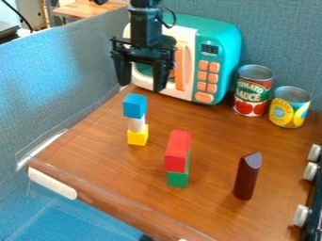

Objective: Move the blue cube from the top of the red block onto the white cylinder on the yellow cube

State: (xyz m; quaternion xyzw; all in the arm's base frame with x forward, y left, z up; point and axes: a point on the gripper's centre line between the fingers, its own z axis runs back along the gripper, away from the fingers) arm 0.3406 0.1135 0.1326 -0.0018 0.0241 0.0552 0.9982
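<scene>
You have the pincer [140, 87] spread wide with nothing between its fingers, over the counter [211, 202] in front of the toy microwave [225, 35], whose door is closed, its contents hidden. Toward the left edge, a blue block [134, 105] tops a white piece [136, 124] on a yellow block [138, 136]. By the back edge, right of the microwave, stand two cans, red [252, 94] and yellow [289, 108], contents hidden. Nearer the front edge, a red block [177, 150] sits over a green block [178, 179], with room between them and the upright maroon block [246, 178].
</scene>
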